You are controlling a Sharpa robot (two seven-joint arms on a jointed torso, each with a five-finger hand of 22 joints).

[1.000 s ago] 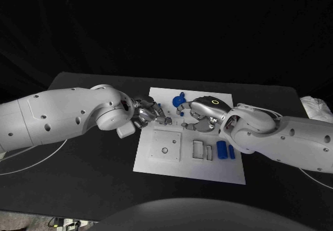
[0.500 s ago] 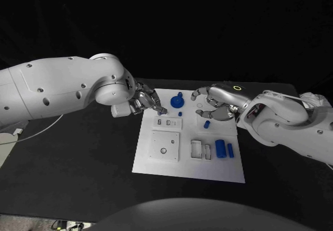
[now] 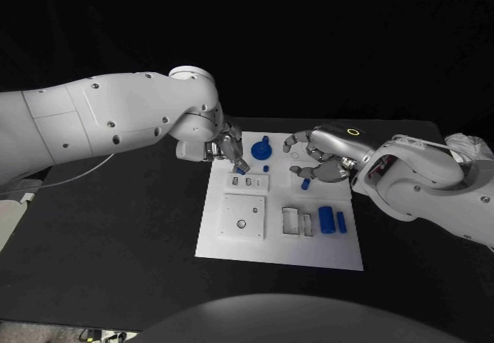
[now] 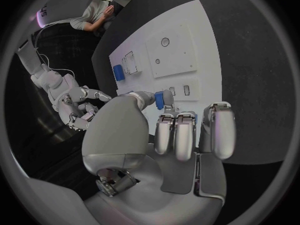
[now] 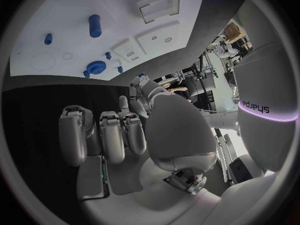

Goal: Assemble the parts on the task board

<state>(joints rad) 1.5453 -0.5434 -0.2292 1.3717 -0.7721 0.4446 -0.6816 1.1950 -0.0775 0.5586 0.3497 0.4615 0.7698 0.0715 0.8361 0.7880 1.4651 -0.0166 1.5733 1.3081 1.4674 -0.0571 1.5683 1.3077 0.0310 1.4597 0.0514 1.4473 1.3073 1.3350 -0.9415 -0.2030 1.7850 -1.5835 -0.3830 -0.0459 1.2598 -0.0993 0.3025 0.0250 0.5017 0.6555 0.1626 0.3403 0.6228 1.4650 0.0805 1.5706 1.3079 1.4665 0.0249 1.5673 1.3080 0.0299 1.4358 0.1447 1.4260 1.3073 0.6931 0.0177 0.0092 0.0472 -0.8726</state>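
Now your left hand (image 3: 218,148) is up over the far left corner of the board (image 3: 280,250). It pinches a small blue peg (image 3: 241,170) at its fingertips; the left wrist view shows the same peg (image 4: 159,99) held between the thumb and the fingers. Your right hand (image 3: 321,158) hangs over the far right part of the board. Its fingers are curled in, and I see nothing in them.

On the board, a blue gear (image 3: 263,150) sits at the far end. A tiny blue piece (image 3: 265,168) lies just below it, and another small piece (image 3: 305,184) lies by your right hand. Two blue cylinders (image 3: 333,220) lie side by side near the right edge, next to the two open rectangular frames.

I think you are on the step of putting the held peg into its place. The small plate with slots (image 3: 247,183) is just below the peg. Next, bring the peg down slowly, line it up straight with a hole, and do not let go until it sits in.
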